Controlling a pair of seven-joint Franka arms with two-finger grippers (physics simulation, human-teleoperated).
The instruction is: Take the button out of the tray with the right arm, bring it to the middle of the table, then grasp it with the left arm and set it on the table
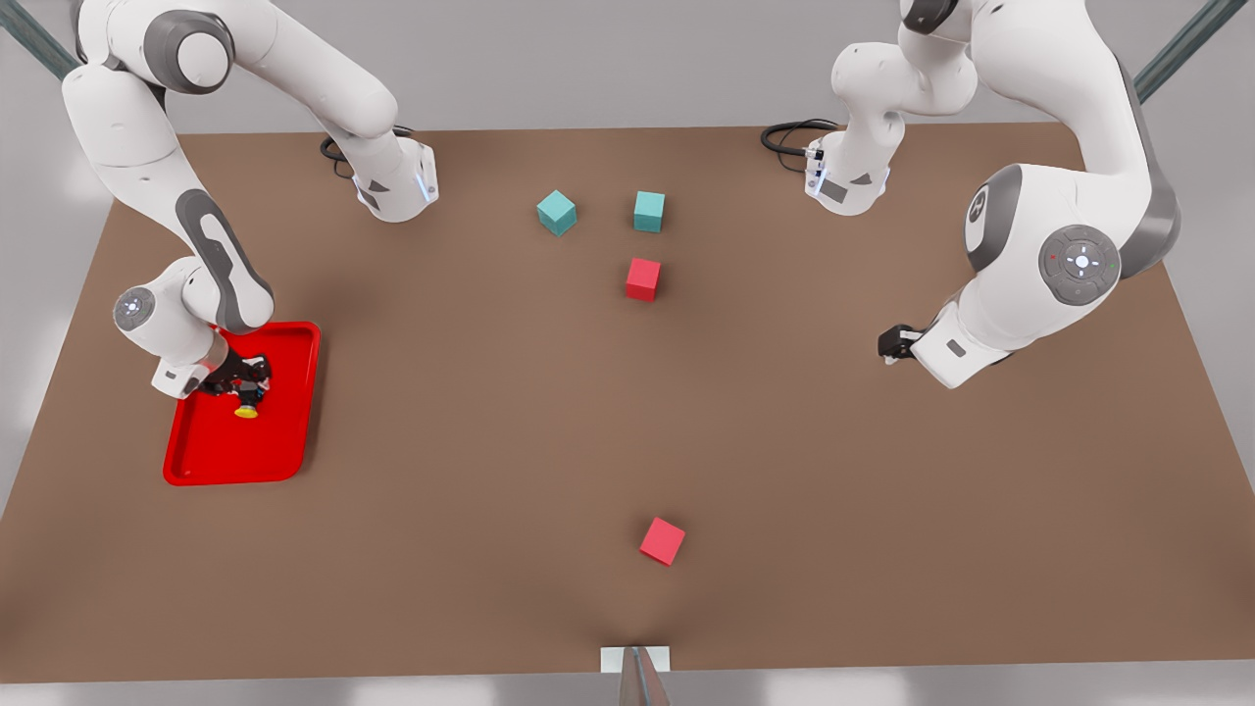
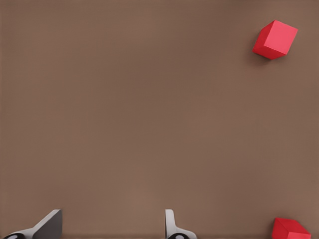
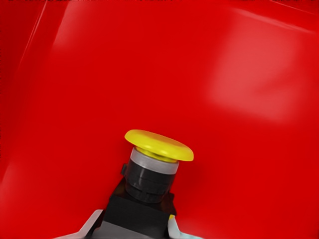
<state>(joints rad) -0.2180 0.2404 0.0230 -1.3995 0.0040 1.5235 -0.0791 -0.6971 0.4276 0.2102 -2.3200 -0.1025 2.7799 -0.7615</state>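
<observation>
Well, the brown surface [image 1: 471, 422] carries everything, with the red tray [image 1: 275, 456] at the front view's left edge. The right gripper [image 1: 247, 389] sits low inside that tray, its fingers [image 3: 94, 222] pinching the black body of the yellow-capped button [image 1: 246, 409], which lies within the tray's rim, cap pointing away from the gripper. Across the surface from the tray, well apart from it, the left gripper [image 1: 890, 343] waits above bare brown, its fingers [image 2: 47, 226] spread wide with nothing between them. Between tray and left gripper stand two teal cubes [image 1: 556, 212] and a red cube [image 1: 643, 278], and another red cube [image 1: 663, 540] nearer the surface's front edge.
</observation>
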